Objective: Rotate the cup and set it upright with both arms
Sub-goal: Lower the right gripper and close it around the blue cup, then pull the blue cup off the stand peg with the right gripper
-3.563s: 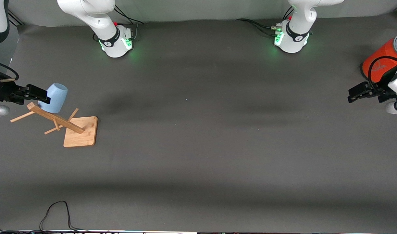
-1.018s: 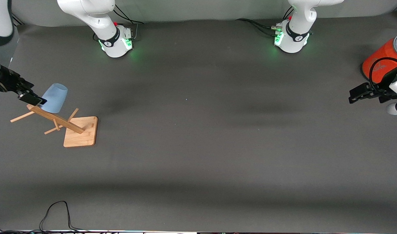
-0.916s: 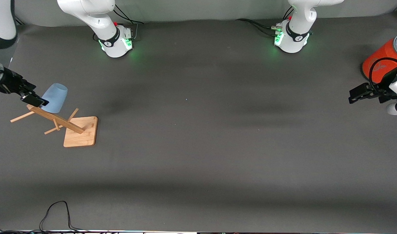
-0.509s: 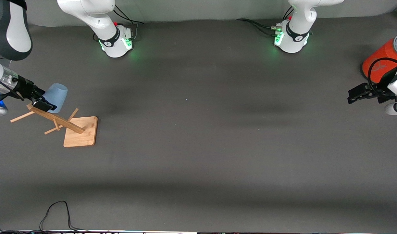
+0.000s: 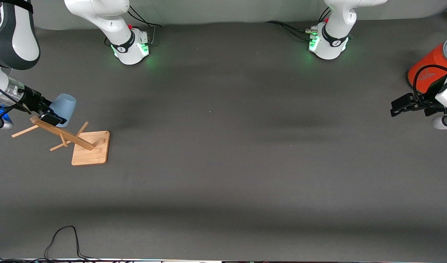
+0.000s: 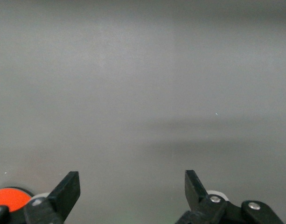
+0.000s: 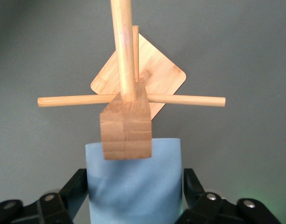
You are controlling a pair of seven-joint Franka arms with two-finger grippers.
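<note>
Over at the right arm's end of the worktop, close to its edge, the small pale-blue matte plastic tumbler (image 5: 63, 106) hangs upside down on a peg of the bamboo rack (image 5: 62, 135), a slanted square post with thin round dowels rising from a flat, rounded-corner wooden base that sits nearer the front camera than the cup. The right gripper (image 5: 49, 115) has its black fingers (image 7: 77, 186) on either side of the tumbler's smooth wall near the rim, touching or all but touching it; I cannot tell whether they are clamped yet. The left gripper (image 5: 400, 106) waits with its jaws wide apart and empty over the left arm's end of the dark grey cloth-covered worktop (image 5: 223, 164), beside the large orange cylinder with a grey lid (image 5: 430, 65) at that edge. Between the two ends the cloth lies bare and roomy, with only a black cable (image 5: 62, 239) looping in at the edge nearest the front camera.
</note>
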